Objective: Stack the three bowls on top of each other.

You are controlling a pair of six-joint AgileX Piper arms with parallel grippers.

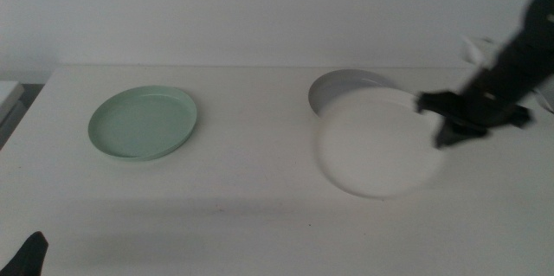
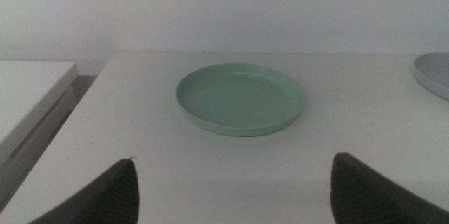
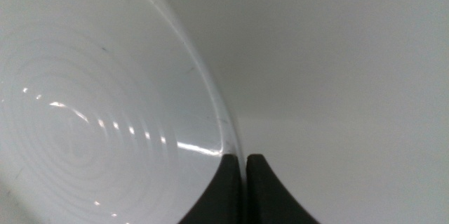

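Observation:
The mint green bowl [image 1: 143, 122] sits on the table at the left; it also shows in the left wrist view [image 2: 240, 98]. The white bowl [image 1: 379, 146] is held tilted at centre right, partly covering the grey bowl [image 1: 339, 86] behind it. My right gripper [image 1: 443, 118] comes in from the right and is shut on the white bowl's right rim; the right wrist view shows the jaws [image 3: 245, 162] pinching the rim of the white bowl [image 3: 91, 112]. My left gripper [image 2: 235, 182] is open and empty, low at the front left [image 1: 26, 254], facing the green bowl.
A white table [image 1: 251, 215] under a white wall. A lower white surface [image 2: 28, 94] stands beyond the table's left edge. The grey bowl's edge [image 2: 435, 73] shows at the side of the left wrist view.

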